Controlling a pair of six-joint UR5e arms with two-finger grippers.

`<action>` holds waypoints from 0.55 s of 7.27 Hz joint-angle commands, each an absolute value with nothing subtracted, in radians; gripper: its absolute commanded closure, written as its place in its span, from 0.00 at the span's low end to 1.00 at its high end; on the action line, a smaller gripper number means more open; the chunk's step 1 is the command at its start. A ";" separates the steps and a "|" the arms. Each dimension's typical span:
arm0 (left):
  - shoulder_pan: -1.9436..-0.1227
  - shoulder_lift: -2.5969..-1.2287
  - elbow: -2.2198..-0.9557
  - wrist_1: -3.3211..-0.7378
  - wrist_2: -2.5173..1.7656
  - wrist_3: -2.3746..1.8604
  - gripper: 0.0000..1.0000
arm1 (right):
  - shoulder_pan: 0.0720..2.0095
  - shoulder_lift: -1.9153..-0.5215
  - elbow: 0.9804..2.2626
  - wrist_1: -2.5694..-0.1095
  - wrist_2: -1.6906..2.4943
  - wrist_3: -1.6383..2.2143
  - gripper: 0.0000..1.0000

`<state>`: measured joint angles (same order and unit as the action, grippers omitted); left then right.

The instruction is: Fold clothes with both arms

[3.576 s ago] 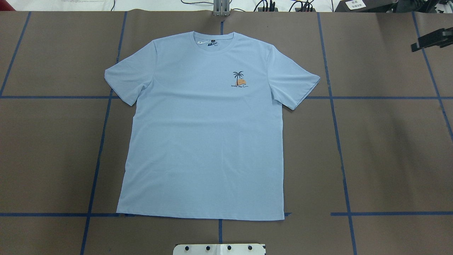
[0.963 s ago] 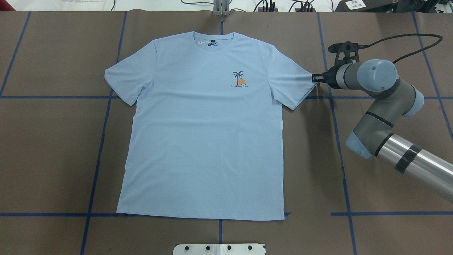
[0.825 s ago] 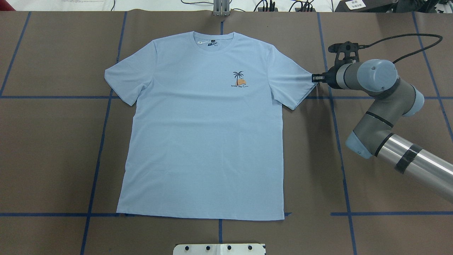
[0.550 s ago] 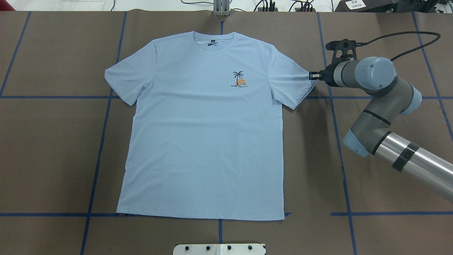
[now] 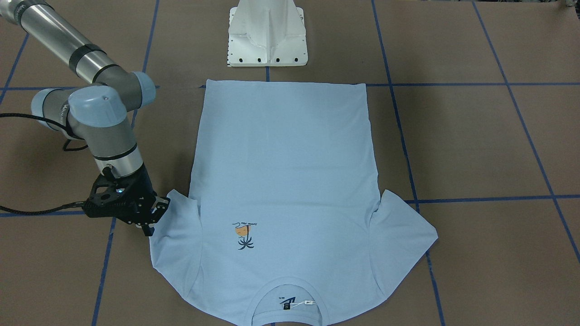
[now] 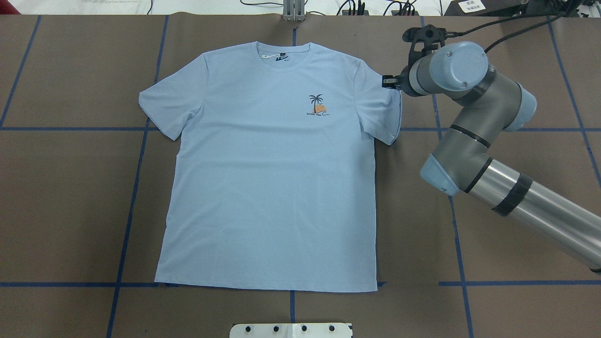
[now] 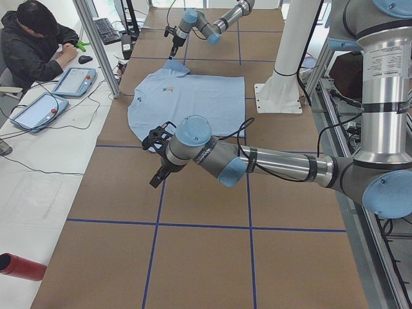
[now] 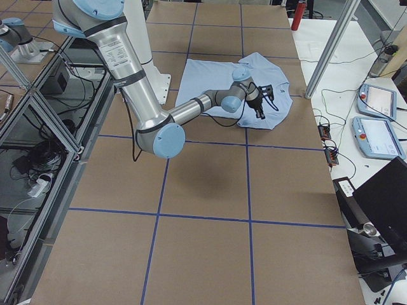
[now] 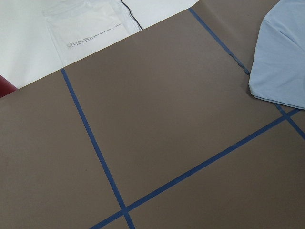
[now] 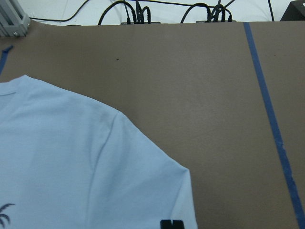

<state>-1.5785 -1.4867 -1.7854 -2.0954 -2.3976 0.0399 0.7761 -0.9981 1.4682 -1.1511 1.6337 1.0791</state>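
T-shirt (image 6: 272,188) lies flat, print up, on the tabletop (image 6: 70,197); our right fingers (image 6: 388,82) are closed on the hem of its nearest sleeve (image 6: 380,110); our left fingers (image 7: 158,177) hang apart from the other sleeve (image 6: 164,108); whether they are open we cannot tell.

Right claw (image 8: 260,116) apparently on sleeve of T-shirt (image 8: 210,76)

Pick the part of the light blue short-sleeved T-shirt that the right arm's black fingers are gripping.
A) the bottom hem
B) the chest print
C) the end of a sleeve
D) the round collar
C: the right arm's fingers close on the sleeve end on that arm's side of the light blue short-sleeved T-shirt; the bottom hem, round collar and chest print lie clear of them.
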 commanded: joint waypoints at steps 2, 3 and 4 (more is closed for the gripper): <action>-1.578 -1.486 -1.786 -2.095 -2.398 0.041 0.00 | 0.667 -0.833 1.395 -1.278 1.482 1.199 1.00; -1.578 -1.485 -1.784 -2.095 -2.398 0.041 0.00 | 0.657 -0.798 1.341 -1.276 1.467 1.198 1.00; -1.578 -1.485 -1.787 -2.095 -2.398 0.041 0.00 | 0.641 -0.770 1.306 -1.275 1.445 1.204 1.00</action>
